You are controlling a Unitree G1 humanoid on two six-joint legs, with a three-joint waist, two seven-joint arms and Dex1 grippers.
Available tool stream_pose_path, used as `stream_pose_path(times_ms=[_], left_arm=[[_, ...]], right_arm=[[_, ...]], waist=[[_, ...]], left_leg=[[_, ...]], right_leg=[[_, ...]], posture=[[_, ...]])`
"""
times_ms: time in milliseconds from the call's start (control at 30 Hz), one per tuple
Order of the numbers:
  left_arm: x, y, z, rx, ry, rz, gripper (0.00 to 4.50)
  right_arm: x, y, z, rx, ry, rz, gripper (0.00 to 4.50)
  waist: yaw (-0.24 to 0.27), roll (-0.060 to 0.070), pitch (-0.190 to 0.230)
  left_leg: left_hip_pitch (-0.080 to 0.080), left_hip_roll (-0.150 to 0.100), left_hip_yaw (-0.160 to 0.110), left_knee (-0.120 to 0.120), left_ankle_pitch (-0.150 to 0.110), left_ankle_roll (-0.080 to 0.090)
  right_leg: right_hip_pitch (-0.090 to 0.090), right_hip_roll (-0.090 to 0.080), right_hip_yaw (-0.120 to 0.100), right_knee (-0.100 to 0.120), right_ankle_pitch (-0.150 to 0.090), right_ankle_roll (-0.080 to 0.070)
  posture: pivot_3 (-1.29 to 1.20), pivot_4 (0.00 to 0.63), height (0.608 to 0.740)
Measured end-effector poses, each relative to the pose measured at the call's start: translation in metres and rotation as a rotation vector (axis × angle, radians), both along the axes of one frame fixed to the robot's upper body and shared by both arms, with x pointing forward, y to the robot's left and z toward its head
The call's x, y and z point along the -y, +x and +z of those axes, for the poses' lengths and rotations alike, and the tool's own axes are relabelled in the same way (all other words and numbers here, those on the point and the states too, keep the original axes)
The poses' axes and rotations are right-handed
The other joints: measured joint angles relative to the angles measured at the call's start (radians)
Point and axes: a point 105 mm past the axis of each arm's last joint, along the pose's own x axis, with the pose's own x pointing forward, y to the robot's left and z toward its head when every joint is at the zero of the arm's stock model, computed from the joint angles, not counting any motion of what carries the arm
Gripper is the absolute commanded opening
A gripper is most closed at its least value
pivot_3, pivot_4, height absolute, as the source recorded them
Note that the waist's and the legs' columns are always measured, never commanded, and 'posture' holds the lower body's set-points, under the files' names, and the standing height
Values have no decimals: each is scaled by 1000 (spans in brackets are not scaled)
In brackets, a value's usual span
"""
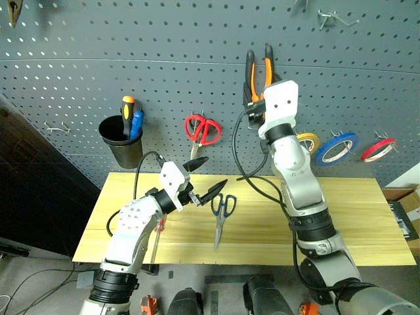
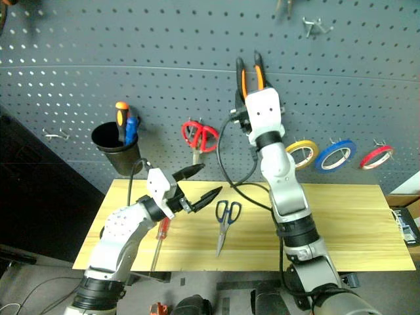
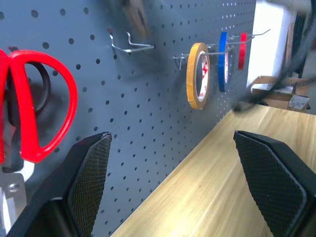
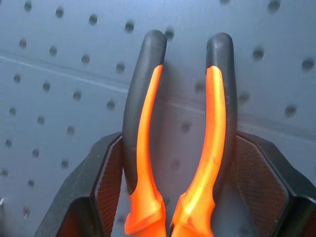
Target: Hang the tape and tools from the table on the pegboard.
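The orange-and-black pliers (image 1: pixel 259 69) stand handles-up against the dark grey pegboard (image 1: pixel 98 65), and my right gripper (image 4: pixel 180 182) is shut on them. High over the left part of the light wood table (image 1: pixel 367 223), my left gripper (image 1: pixel 207 177) is open and holds nothing. The dark-handled scissors (image 1: pixel 222 210) lie on the table just right of it. Beside my left arm lies the red-handled screwdriver (image 2: pixel 159 239). The thin red tape (image 1: pixel 378 149) hangs on a hook at the board's right.
On the board hang red-handled scissors (image 1: pixel 202 129), a yellow tape roll (image 1: pixel 308 141) and a blue one (image 1: pixel 336 147). A black cup (image 1: pixel 121 141) at the left holds an orange and a blue screwdriver. Bare hooks (image 1: pixel 331 20) sit higher up.
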Motion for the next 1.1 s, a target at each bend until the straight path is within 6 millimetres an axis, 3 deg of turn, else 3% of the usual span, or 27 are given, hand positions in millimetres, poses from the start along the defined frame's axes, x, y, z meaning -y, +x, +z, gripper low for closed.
stream_pose_path(times_ms=[100,233,433,700,867,1100], left_arm=[[3,2,4,14,-5,-4,4223],[5,3,7,22,-8,-4,4223],[7,4,9,29,-16,5,4223],[3,11,18,67,-41,55,4223],[-1,18,16,58,-47,89,4223],[0,18,16,59,-49,97,4223]], right_arm=[[6,5,-24,-39,-18,-37,3017],[9,7,-30,-49,6,-66,3017],[13,5,-22,-43,29,-76,3017],[-2,-8,0,50,-33,-27,3017],[-16,12,15,122,-71,-49,3017],[-18,28,-2,163,-108,-87,3016]], waist=[[-1,0,0],[-3,0,0],[-1,0,0],[-3,0,0],[-5,0,0],[-4,0,0]], left_leg=[[0,0,1,1,0,0],[2,0,1,1,2,-2],[2,0,0,1,3,-3],[2,0,1,1,3,-3],[3,0,0,1,4,-3],[4,0,1,6,4,-3]], right_leg=[[0,0,1,0,0,0],[0,0,1,3,1,-2],[-1,1,1,8,1,-2],[-1,1,1,8,1,-2],[-1,1,0,9,2,-3],[0,1,1,13,2,-3]], posture=[[19,159,740],[16,161,740],[10,156,740],[9,163,740],[25,160,740],[37,157,740]])
